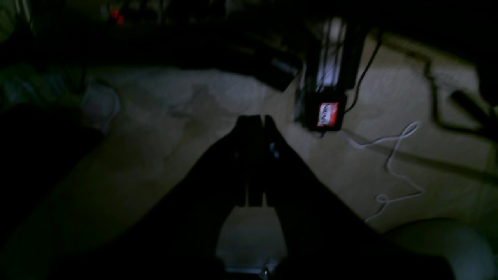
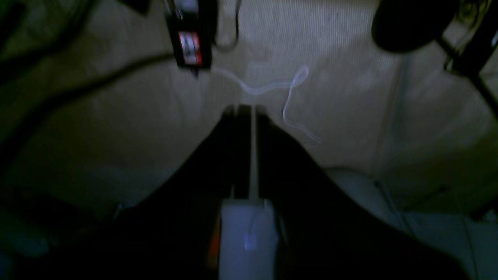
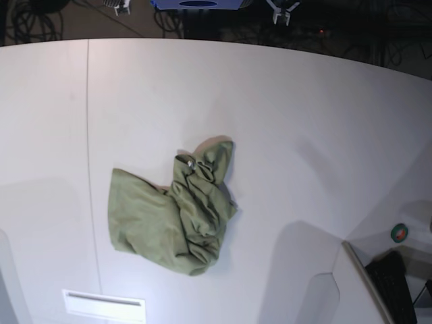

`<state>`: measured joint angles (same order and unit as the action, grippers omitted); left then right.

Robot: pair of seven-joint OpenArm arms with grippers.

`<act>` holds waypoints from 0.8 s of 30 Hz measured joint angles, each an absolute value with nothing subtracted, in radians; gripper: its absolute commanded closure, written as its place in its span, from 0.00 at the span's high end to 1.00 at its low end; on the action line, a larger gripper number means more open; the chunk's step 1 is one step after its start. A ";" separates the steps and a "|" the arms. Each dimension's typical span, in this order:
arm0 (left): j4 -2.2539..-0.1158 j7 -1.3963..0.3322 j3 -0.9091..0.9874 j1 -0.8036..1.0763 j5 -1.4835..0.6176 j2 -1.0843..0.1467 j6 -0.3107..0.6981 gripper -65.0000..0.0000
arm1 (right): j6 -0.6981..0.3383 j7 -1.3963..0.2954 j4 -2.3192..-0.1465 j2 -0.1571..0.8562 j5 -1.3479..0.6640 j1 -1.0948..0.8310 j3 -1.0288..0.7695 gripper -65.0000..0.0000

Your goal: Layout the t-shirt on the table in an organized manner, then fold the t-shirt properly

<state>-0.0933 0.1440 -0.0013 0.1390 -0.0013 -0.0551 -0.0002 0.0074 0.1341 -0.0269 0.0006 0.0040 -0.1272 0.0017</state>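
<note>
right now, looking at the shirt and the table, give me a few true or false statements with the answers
1. The t-shirt lies crumpled in a heap on the table. True.
2. The shirt is folded into a neat rectangle. False: it is bunched up, with loose wrinkles and no tidy fold.
3. A thin straight seam line runs across the tabletop to the left of the shirt in the base view. True.
4. The left gripper holds the shirt. False: its jaws are shut on nothing, with only floor beyond them.
5. A second cloth lies on the table. False: the green shirt is the only cloth.
</note>
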 measured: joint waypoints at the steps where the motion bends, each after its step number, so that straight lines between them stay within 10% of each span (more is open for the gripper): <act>1: -0.091 0.143 -0.001 0.139 -0.001 -0.059 -0.001 0.01 | 0.007 0.141 -0.029 0.002 0.003 -0.119 0.002 0.40; 4: -0.092 0.144 0.006 0.132 -0.003 -0.058 -0.007 0.01 | 0.008 0.154 -0.034 0.014 0.002 -0.109 0.002 0.84; 6: -0.097 0.161 0.006 0.128 -0.002 -0.053 -0.001 0.07 | 0.008 0.158 -0.039 0.017 0.002 -0.123 0.002 0.87; 9: -0.096 0.152 0.006 0.131 -0.004 -0.053 -0.001 0.26 | 0.007 0.137 -0.094 0.014 0.005 -0.172 0.002 0.67; 13: -0.095 0.152 -0.001 0.137 -0.005 -0.056 -0.001 0.50 | 0.008 0.139 -0.132 0.014 0.002 -0.179 0.002 0.00; 21: -0.096 0.160 -0.001 0.132 -0.005 -0.054 -0.001 0.58 | 0.007 0.142 -0.136 0.014 0.001 -0.179 0.001 0.00; 24: -0.096 0.156 -0.001 0.133 -0.006 -0.053 -0.001 0.16 | 0.007 0.139 -0.133 0.014 0.001 -0.183 0.001 0.00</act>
<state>-0.0963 0.1558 -0.0010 0.1333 -0.0059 -0.0532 -0.0006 0.0074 0.1387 -0.1329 0.0135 0.0013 -0.1833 0.0013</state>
